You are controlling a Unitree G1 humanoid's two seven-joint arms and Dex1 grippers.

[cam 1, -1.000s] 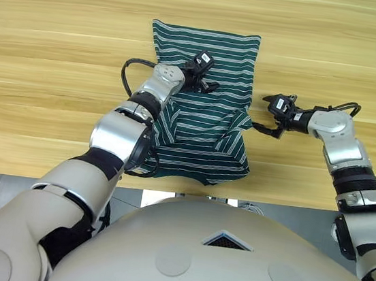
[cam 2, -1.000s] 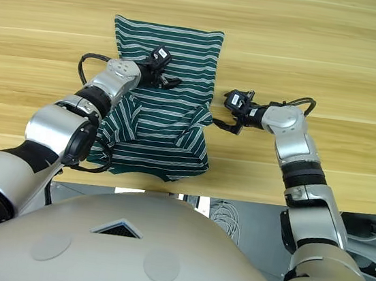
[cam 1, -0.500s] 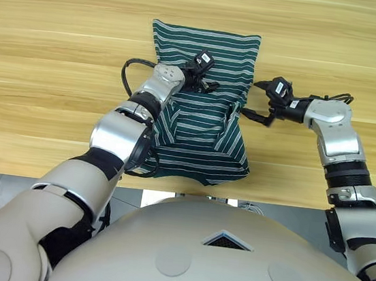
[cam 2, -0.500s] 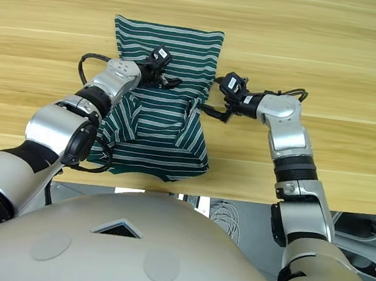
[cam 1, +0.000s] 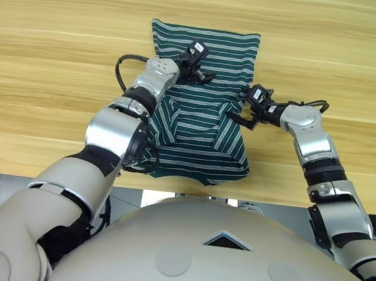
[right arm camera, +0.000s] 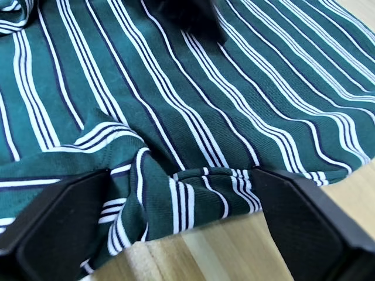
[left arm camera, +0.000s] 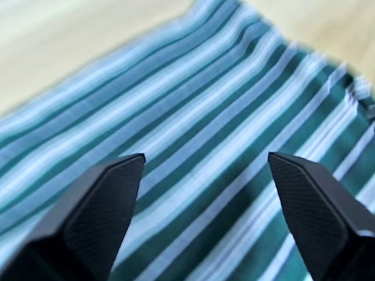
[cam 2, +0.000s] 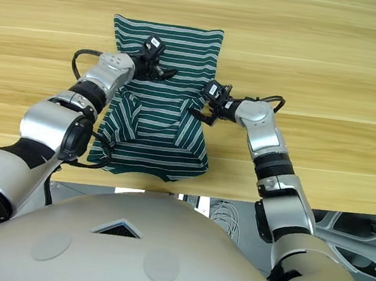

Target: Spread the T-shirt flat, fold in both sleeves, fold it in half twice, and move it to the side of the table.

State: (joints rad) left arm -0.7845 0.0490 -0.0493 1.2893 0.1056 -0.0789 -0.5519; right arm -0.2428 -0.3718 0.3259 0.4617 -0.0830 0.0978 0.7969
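A dark green T-shirt [cam 1: 206, 47] with white stripes lies in the middle of the wooden table [cam 1: 56, 42], its near end close to the table's front edge. Both sleeves lie turned in over the body. My left gripper [cam 1: 207, 78] rests over the shirt's far half, open, with only striped cloth [left arm camera: 199, 105] beneath its fingers [left arm camera: 99, 199]. At the shirt's right edge my right gripper [cam 1: 245, 114] is open, its fingers [right arm camera: 64, 216] wide apart either side of a bunched fold of sleeve [right arm camera: 158, 187].
Bare wood stretches to the left and right of the shirt and beyond it. The table's front edge [cam 1: 33, 175] runs just below the shirt's near end, with dark floor past it.
My right gripper has swung left from off the shirt's side to its right edge, bringing the right sleeve in over the body. The left gripper has shifted slightly farther up the shirt.
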